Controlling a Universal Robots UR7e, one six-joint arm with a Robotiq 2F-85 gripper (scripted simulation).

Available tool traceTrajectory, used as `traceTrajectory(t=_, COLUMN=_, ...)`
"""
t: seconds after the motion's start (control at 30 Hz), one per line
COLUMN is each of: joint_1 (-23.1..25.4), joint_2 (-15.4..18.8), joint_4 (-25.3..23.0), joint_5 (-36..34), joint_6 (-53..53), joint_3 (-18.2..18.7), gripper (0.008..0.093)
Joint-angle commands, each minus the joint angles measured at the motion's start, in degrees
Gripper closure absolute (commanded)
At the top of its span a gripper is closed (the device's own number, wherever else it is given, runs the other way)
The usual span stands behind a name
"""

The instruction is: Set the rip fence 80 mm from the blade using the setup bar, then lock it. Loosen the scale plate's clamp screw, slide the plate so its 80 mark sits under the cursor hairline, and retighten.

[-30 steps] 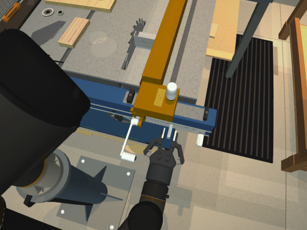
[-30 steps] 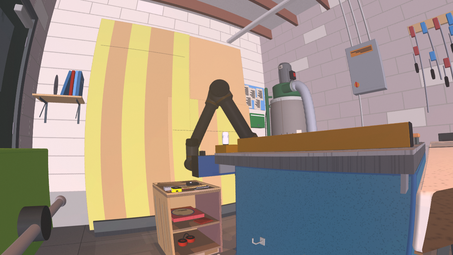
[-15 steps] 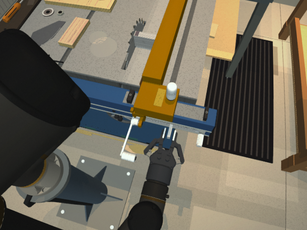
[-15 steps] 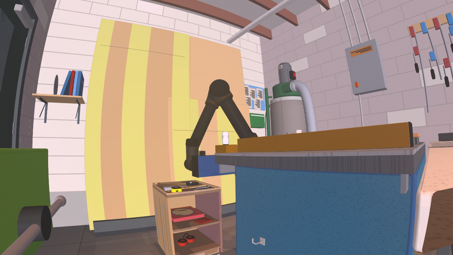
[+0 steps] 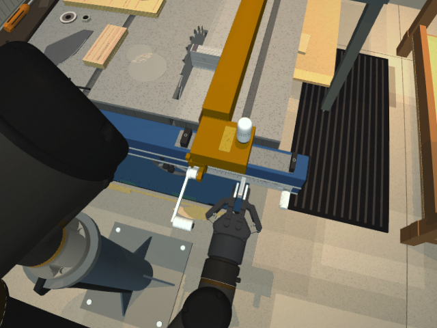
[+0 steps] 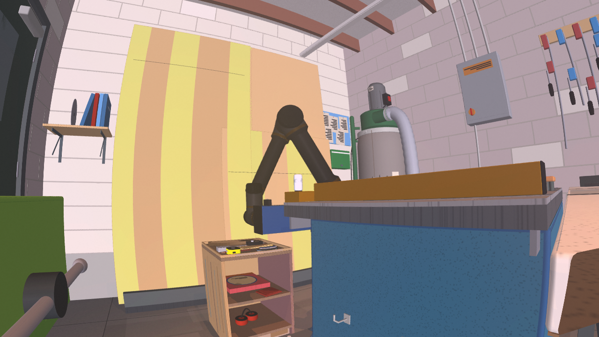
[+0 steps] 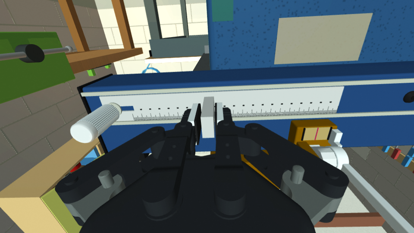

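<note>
The white scale plate runs along the front of the blue rail, and a small grey tab sticks out from it toward me. My gripper is narrowing around that tab and is still open, holding nothing. The orange rip fence lies across the saw table with its head on the rail, a white knob on top. The orange cursor with its red hairline hangs from the head beside my gripper. The fence's white lock lever points down and out, and the knurled clamp screw stands at the plate's end.
The lock lever's handle hangs close beside my gripper's body. A black ribbed floor mat lies past the rail's end. The grey setup bar stands on the table by the blade slot, with wood offcuts beyond. A small tool cart stands by the saw.
</note>
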Motion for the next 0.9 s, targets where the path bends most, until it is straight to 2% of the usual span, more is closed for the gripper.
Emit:
traceTrajectory(t=0.0, joint_1=0.0, joint_2=0.0, joint_4=0.0, joint_5=0.0, joint_6=0.0, joint_3=0.0, gripper=0.0798)
traceTrajectory(t=0.87, joint_1=0.0, joint_2=0.0, joint_4=0.0, joint_5=0.0, joint_6=0.0, joint_3=0.0, gripper=0.0881)
